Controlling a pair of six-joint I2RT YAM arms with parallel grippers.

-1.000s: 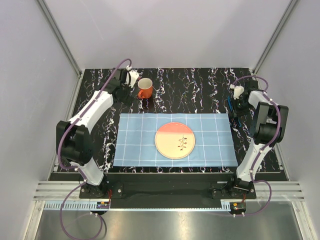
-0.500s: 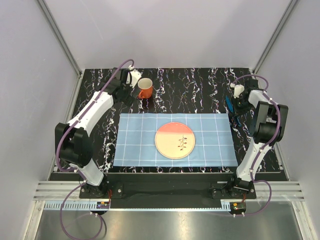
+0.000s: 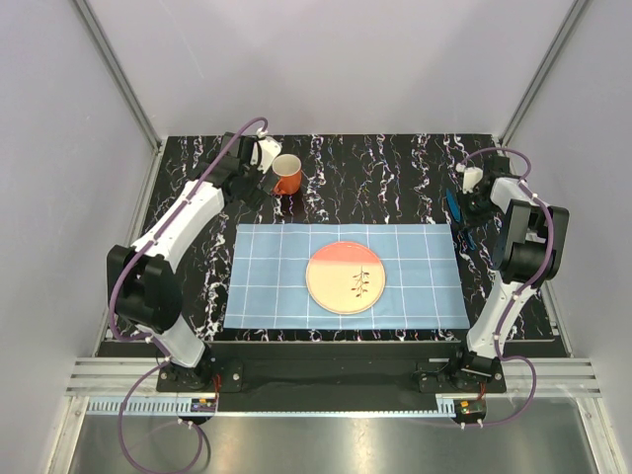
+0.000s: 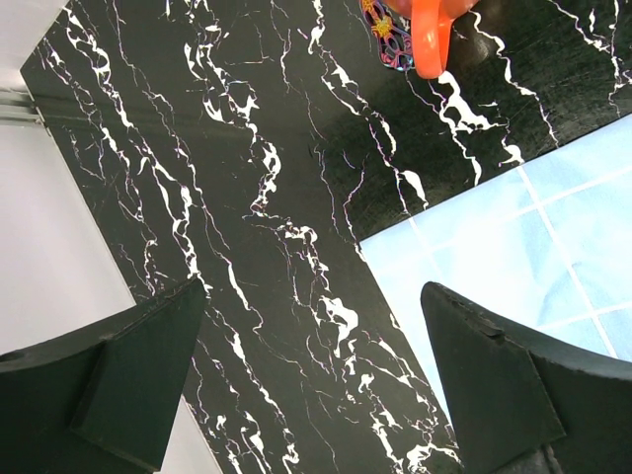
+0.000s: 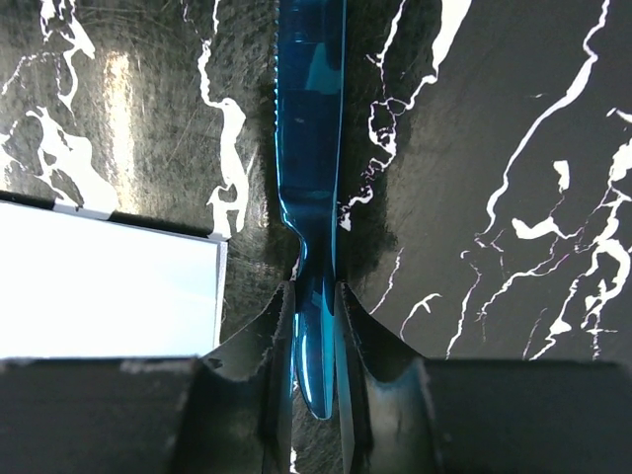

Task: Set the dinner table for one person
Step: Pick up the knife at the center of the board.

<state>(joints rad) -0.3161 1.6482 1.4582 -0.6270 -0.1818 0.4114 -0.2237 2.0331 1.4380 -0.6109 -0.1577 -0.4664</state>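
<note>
The dinner table (image 3: 395, 168) is black with white marble streaks. On it lies a light-blue checked mat (image 3: 415, 281) with a pink-and-cream plate (image 3: 346, 277) in its middle. An orange mug (image 3: 286, 176) stands beyond the mat's far left corner; its handle (image 4: 427, 39) shows in the left wrist view. My left gripper (image 4: 311, 288) hovers open over bare table just left of the mug, nothing between its fingers. At the table's right side my right gripper (image 5: 316, 291) is shut on the handle of a shiny blue knife (image 5: 308, 118), whose serrated blade points away over the table (image 5: 513, 148).
The mat's right edge (image 5: 109, 281) lies just left of the right gripper. White enclosure walls (image 3: 326, 69) surround the table closely, and the table's left edge (image 4: 59, 188) runs near the left gripper.
The right gripper's jaws have closed onto the blue knife's handle. The left arm has shifted only slightly beside the mug.
</note>
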